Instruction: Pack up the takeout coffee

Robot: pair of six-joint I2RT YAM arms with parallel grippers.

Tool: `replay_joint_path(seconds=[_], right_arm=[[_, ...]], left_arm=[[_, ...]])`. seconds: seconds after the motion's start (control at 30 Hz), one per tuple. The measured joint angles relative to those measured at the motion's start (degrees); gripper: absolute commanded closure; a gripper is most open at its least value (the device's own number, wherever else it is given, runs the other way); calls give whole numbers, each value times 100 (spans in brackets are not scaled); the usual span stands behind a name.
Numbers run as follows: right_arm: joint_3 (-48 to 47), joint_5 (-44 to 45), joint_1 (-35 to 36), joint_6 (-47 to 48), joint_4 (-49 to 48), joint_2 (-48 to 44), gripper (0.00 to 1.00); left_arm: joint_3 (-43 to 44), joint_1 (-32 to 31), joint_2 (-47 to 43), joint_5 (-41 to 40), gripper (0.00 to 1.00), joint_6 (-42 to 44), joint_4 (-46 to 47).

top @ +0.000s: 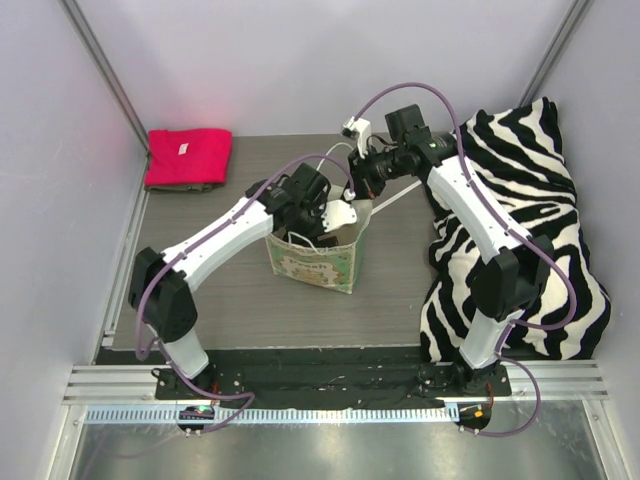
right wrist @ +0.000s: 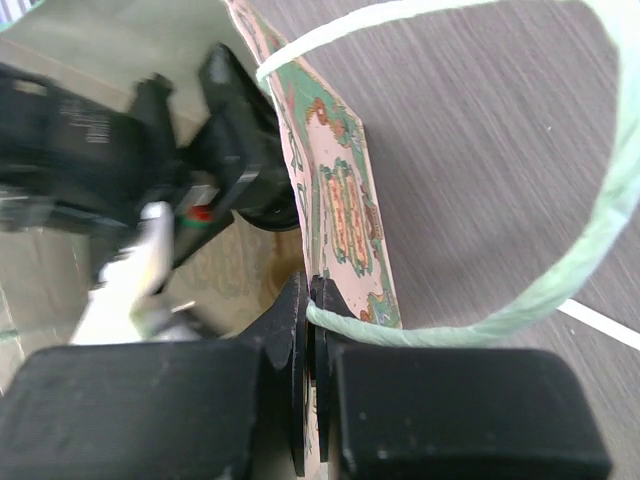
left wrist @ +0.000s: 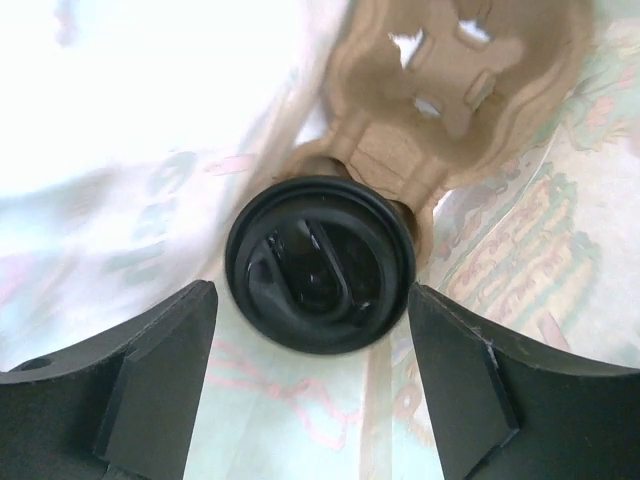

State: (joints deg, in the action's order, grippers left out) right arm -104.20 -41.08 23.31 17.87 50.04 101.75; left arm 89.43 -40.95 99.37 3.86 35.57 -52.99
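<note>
- Top external view: the paper bag [top: 315, 258] is standing upright, the left gripper [top: 308, 205] reaching into its mouth and the right gripper [top: 358, 185] pinching its far rim, jaws closed on the paper beside the handle [right wrist: 560, 270].
- The pulp carrier tray [left wrist: 450, 90] is lying inside the bag; releasing looks like the step in hand, so the left arm should be rising straight up, clear of the walls.
- The takeout coffee [left wrist: 320, 262] is sitting in a tray pocket between the left fingers [left wrist: 160, 380], which are standing open and apart from it.
- Its black lid [left wrist: 300, 230] is showing round and glossy, hiding the paper body.
</note>
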Motion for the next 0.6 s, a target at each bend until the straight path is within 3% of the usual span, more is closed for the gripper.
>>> replay_joint_path(seconds=[0.2, 0.6], right_arm=[[2, -2, 35, -20, 24, 0, 99], [33, 0, 37, 42, 31, -17, 99]], left_arm=[[-267, -199, -595, -72, 19, 114, 232], [-9, -216, -671, -52, 16, -116, 420]])
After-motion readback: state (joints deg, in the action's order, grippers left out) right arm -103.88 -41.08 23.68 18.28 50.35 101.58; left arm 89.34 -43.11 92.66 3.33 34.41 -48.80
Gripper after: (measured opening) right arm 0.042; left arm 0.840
